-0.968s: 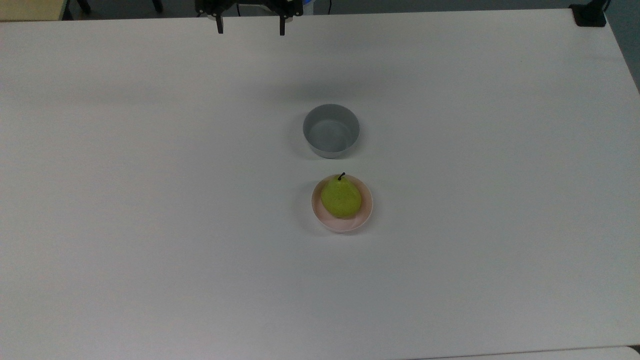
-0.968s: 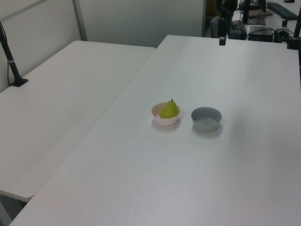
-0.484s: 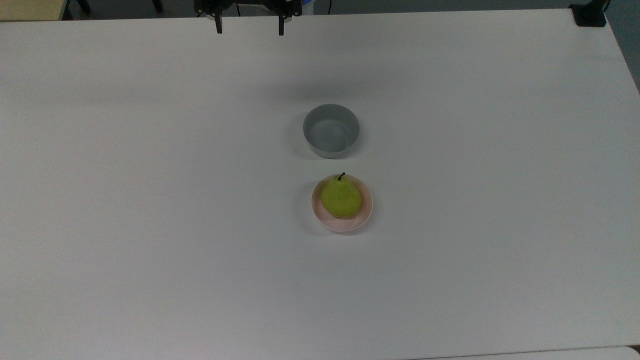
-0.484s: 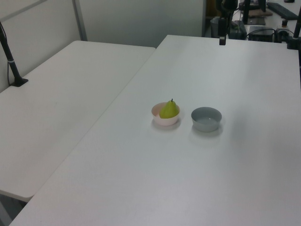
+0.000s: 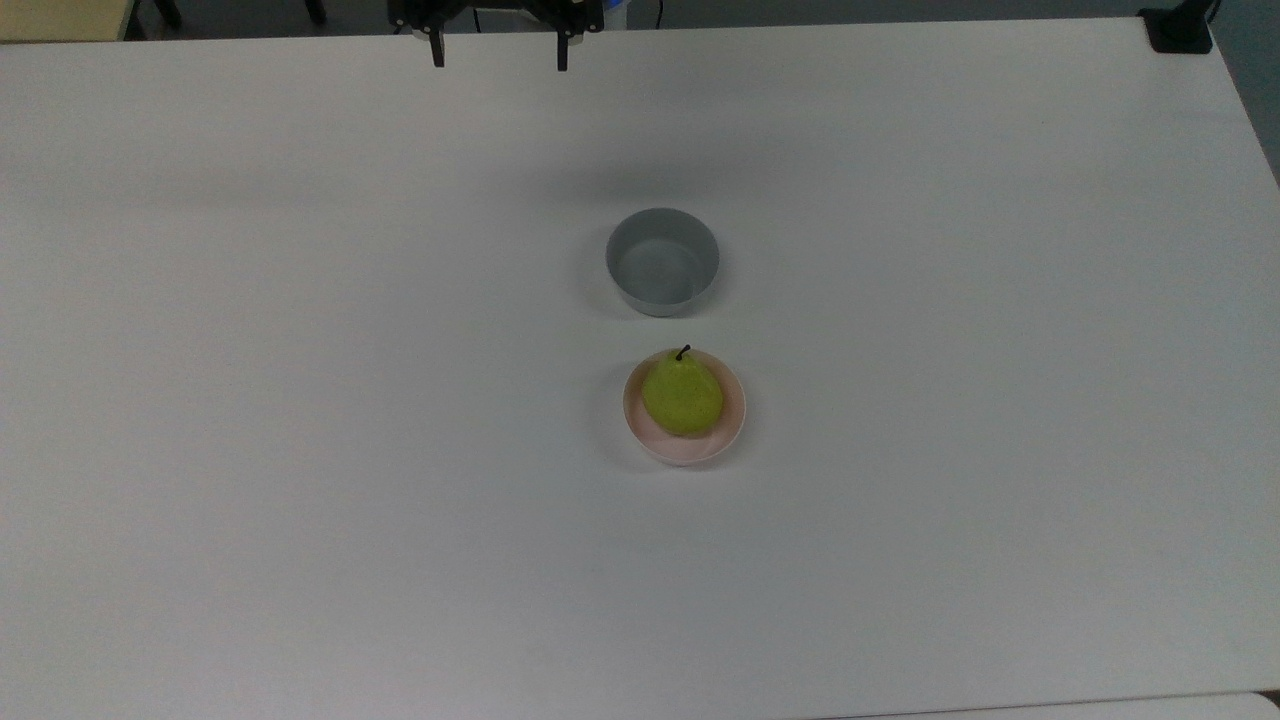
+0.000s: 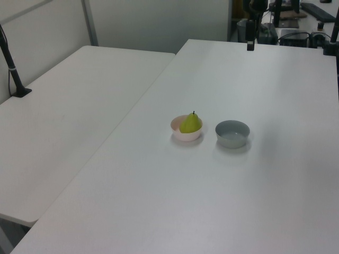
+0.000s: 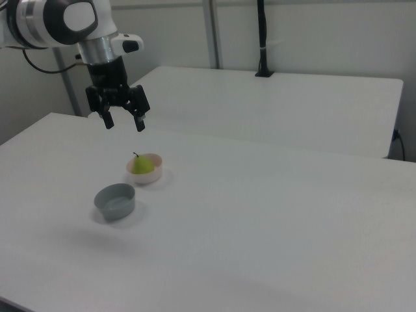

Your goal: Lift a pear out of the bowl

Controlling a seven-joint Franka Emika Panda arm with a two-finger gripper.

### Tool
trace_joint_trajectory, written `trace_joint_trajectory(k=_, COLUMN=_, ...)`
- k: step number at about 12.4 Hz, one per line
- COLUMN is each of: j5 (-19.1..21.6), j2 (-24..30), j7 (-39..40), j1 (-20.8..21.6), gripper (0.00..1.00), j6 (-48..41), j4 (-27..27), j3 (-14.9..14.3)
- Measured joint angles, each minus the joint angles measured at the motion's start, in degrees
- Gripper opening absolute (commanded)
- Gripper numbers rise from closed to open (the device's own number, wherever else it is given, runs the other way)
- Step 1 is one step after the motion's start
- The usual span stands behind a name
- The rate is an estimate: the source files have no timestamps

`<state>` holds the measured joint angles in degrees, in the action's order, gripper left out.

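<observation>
A yellow-green pear (image 5: 682,396) (image 6: 190,123) (image 7: 142,165) with a dark stem lies in the pale pink bowl (image 5: 733,432) (image 6: 185,136) (image 7: 156,177) near the table's middle. My gripper (image 5: 499,60) (image 7: 124,123) hangs open and holds nothing, high above the table at the top view's upper edge, well apart from the bowl. In the left view one dark finger (image 6: 250,45) of it shows at the far table edge.
An empty grey straight-sided bowl (image 5: 662,261) (image 6: 232,133) (image 7: 115,201) stands beside the pink bowl, between it and the gripper in the top view. A second white table (image 6: 69,116) adjoins. A black clamp post (image 5: 1180,28) (image 7: 261,39) stands at a table corner.
</observation>
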<state>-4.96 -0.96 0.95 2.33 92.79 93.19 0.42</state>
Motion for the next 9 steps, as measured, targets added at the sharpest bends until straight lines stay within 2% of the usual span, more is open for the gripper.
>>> trace_joint_trajectory(k=6, j5=0.0, j2=-0.2, j7=0.0, j1=0.0, gripper=1.0, j6=0.1, j4=0.0, j3=0.0)
trace_joint_trajectory(k=9, j5=0.1, j2=-1.3, j7=0.0, j1=0.1, gripper=1.0, j6=3.1, j4=0.0, j3=0.0)
